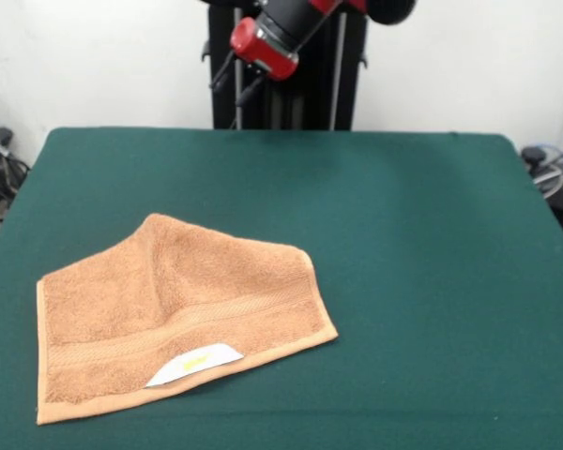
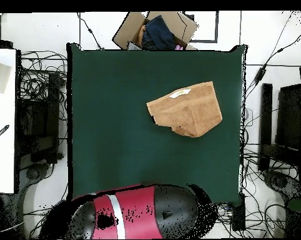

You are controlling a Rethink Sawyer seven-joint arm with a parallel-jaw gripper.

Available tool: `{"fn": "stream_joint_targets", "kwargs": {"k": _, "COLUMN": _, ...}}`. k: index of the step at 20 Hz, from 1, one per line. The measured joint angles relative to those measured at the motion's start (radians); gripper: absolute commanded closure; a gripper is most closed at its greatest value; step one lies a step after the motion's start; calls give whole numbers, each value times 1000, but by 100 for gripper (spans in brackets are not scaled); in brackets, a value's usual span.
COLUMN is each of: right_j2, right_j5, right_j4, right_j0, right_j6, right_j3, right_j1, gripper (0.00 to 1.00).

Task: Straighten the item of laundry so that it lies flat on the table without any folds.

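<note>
The orange-tan towel lies on the green table at the near left in the front view. Its far part is folded over itself, so the far edge rises to a peak. A woven band runs along its near edge, and the white label with a yellow mark lies there. In the overhead view the towel is right of centre with the fold on its lower side. My gripper hangs high over the table's far edge, well away from the towel. Its two thin dark fingers stand apart and hold nothing.
The black pedestal stands behind the table's far edge. An open cardboard box with dark cloth sits past the table's top edge in the overhead view. Cables lie on the floor at both sides, and a white surface stands at the left.
</note>
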Motion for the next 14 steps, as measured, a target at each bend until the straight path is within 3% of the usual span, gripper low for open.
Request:
{"fn": "stream_joint_targets", "kwargs": {"k": 2, "right_j2": -3, "right_j5": -18, "right_j4": 35, "right_j0": -10, "right_j6": -22, "right_j3": -1, "right_j1": -8, "gripper": 0}}
{"fn": "stream_joint_targets", "kwargs": {"k": 5, "right_j2": -12, "right_j5": -86, "right_j4": 117, "right_j0": -39, "right_j6": -135, "right_j3": -1, "right_j1": -38, "gripper": 0}}
{"fn": "stream_joint_targets", "kwargs": {"k": 6, "right_j2": -18, "right_j5": -127, "right_j4": 147, "right_j0": -55, "right_j6": -222, "right_j3": -4, "right_j1": -50, "gripper": 0}}
{"fn": "stream_joint_targets", "kwargs": {"k": 8, "right_j2": -24, "right_j5": -153, "right_j4": 162, "right_j0": -64, "right_j6": -294, "right_j3": -10, "right_j1": -57, "gripper": 0}}
{"fn": "stream_joint_targets", "kwargs": {"k": 9, "right_j2": -31, "right_j5": -181, "right_j4": 173, "right_j0": -68, "right_j6": -386, "right_j3": -18, "right_j1": -62, "gripper": 0}}
{"fn": "stream_joint_targets", "kwargs": {"k": 14, "right_j2": -52, "right_j5": -209, "right_j4": 201, "right_j0": -69, "right_j6": -556, "right_j3": -29, "right_j1": -63, "gripper": 0}}
